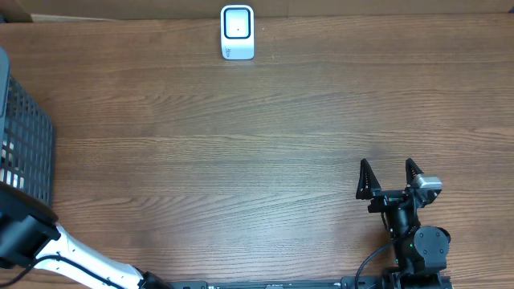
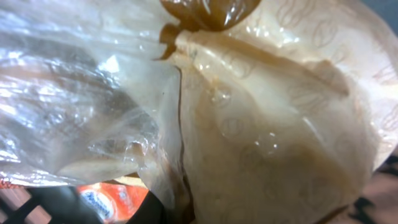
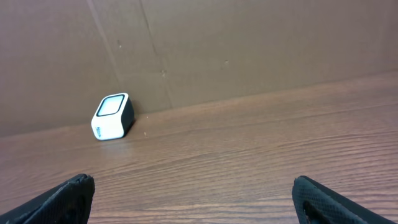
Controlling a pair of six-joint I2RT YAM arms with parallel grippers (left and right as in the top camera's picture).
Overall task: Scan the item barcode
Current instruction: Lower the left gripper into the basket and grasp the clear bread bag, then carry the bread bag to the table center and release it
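Overhead view: the white box-shaped barcode scanner (image 1: 237, 32) stands at the far edge of the brown wooden table (image 1: 241, 144). The black mesh basket (image 1: 28, 136) sits at the left edge, and the left arm (image 1: 80, 261) reaches toward it. The right gripper (image 1: 386, 167) rests near the front with its fingers spread wide and empty.

Left wrist view only: a clear crinkled plastic bag with pale tan contents (image 2: 249, 124) fills the frame, lying over an orange packet (image 2: 109, 198) and black mesh. The left gripper is clenched, but its fingers are hidden, so what it grips cannot be told.

Right wrist view: the scanner (image 3: 112, 116) stands against brown cardboard.

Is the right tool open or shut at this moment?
Open. Overhead, the right tool has its fingers spread with bare table between them, holding nothing. The right wrist view shows the same gap.
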